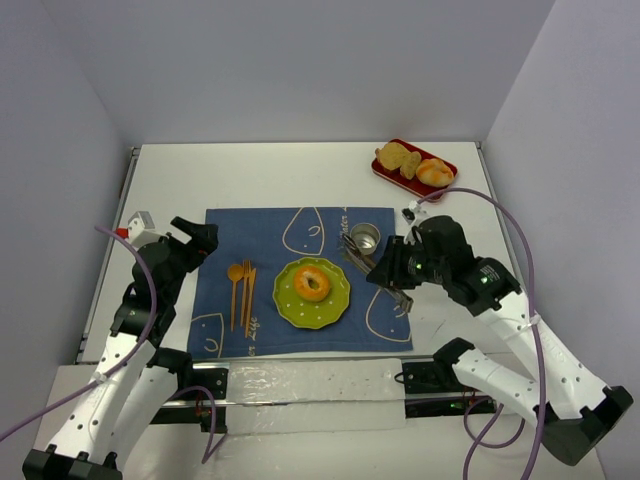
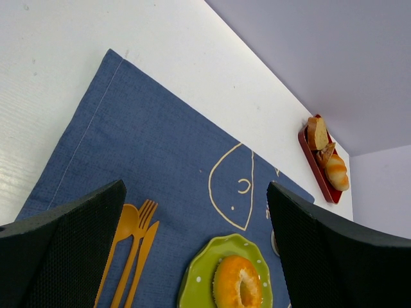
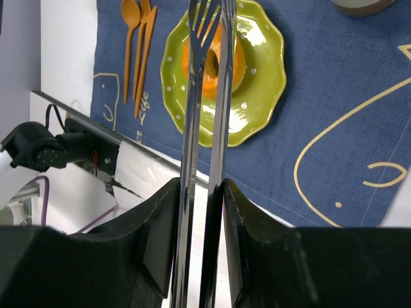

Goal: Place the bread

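1. The bread (image 1: pixel 312 284), a small golden ring with a darker middle, lies on the green plate (image 1: pixel 285 303), about at its centre.
2. That plate sits on a blue cloth mat (image 1: pixel 230 225) spread over the white desk (image 1: pixel 250 170).
3. The right claw (image 3: pixel 199 186) is pinched narrow on a pair of metal tongs (image 3: pixel 212 96) with fork-like tips, the two blades squeezed nearly together.
4. From the right wrist camera the tong tips line up over the bread; whether they touch it I cannot tell.
5. The left claw (image 1: pixel 205 245) stands wide and holds nothing, hanging above the mat's left part.
6. Orange spoon, fork and knife (image 1: pixel 241 290) lie side by side on the mat, just left of the plate.
7. A small metal cup (image 1: pixel 366 236) stands on the mat behind the plate, near the right claw.
8. A red tray (image 2: pixel 313 162) of other bread pieces sits at the desk's far right corner, well apart from the plate.
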Robot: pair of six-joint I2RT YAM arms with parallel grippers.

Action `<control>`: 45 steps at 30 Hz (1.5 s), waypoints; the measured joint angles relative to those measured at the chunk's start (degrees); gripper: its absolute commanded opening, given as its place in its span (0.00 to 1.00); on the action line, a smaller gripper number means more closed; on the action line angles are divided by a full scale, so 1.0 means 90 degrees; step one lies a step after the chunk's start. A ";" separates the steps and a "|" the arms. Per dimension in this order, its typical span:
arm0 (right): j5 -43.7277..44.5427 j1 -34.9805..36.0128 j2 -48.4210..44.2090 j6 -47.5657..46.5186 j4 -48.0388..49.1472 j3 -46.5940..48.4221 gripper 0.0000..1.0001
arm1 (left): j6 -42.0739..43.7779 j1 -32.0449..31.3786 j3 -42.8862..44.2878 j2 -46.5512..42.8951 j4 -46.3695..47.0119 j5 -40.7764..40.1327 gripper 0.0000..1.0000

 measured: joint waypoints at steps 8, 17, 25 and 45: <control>0.0183 -0.0014 0.0226 -0.0063 0.0242 0.0292 0.36 | 0.0000 0.0000 0.0000 -0.0086 0.0000 0.0000 0.99; 0.1015 -0.0186 0.1636 -0.0112 0.1513 0.1118 0.36 | 0.0001 0.0000 -0.0001 -0.0052 0.0004 0.0000 0.99; 0.2335 -0.0365 0.5293 -0.0214 0.2714 0.4187 0.36 | 0.0002 0.0000 -0.0002 0.0338 -0.0005 -0.0051 0.99; 0.2341 -0.1238 1.0150 -0.0601 0.2641 0.8253 0.43 | -0.0002 0.0000 -0.0002 0.0617 0.0018 -0.0325 0.99</control>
